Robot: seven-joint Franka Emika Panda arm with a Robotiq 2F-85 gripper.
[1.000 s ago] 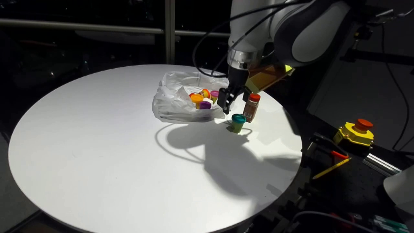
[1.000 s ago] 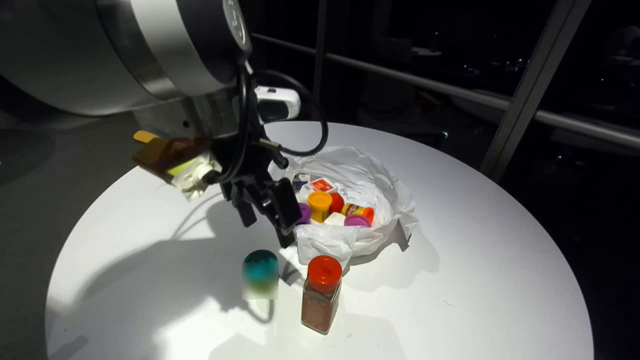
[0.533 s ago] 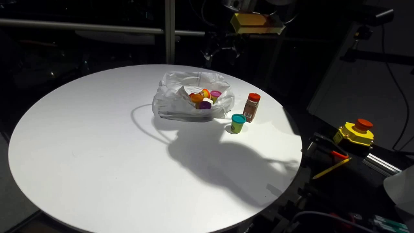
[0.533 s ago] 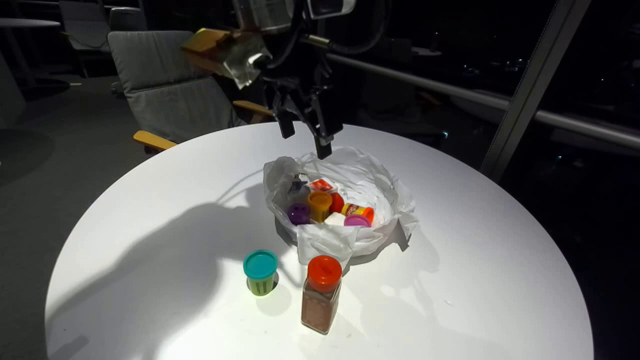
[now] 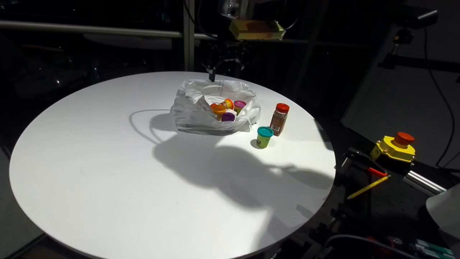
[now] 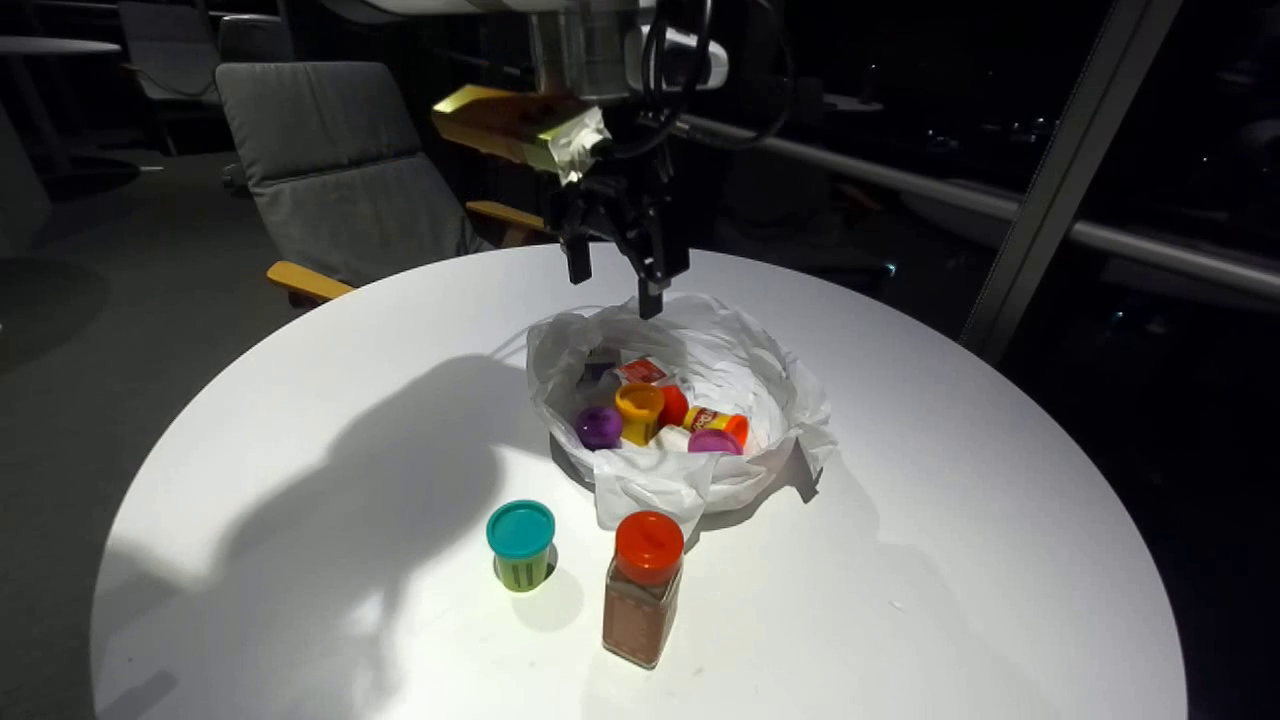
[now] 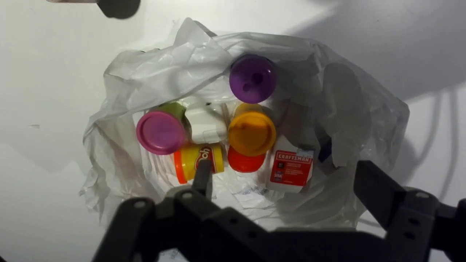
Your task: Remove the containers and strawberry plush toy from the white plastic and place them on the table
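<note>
The round bench point(image 5: 107, 201) bears the lot. On it the white plastic bag point(image 5: 192, 118) gapes wide, I reckon so the claw point(image 6: 614, 290), hanging above, spread and empty, can reach in. The red-capped jar point(image 6: 641, 600) and teal-lidded cup point(image 6: 521, 550) stand outside, presumably done. Inside, beside the orange-lidded tub point(image 7: 252, 133), sits the red strawberry plush toy.

Most of the surroundings lie in near darkness. At the upper left of an exterior view stands a grey padded chair point(image 6: 325, 170) with wooden armrests point(image 6: 308, 280); beyond it are further chairs point(image 6: 165, 55) and part of a pale tabletop point(image 6: 55, 46), with dark grey floor point(image 6: 150, 340) down the left edge. In both exterior views a window post point(image 6: 1075, 150) and a long rail point(image 6: 1180, 260) cross dark panes point(image 6: 930, 60), where small glints point(image 6: 890, 270) show. In an exterior view a grey surface point(image 5: 406, 97), wall or panel, rises at the right.
</note>
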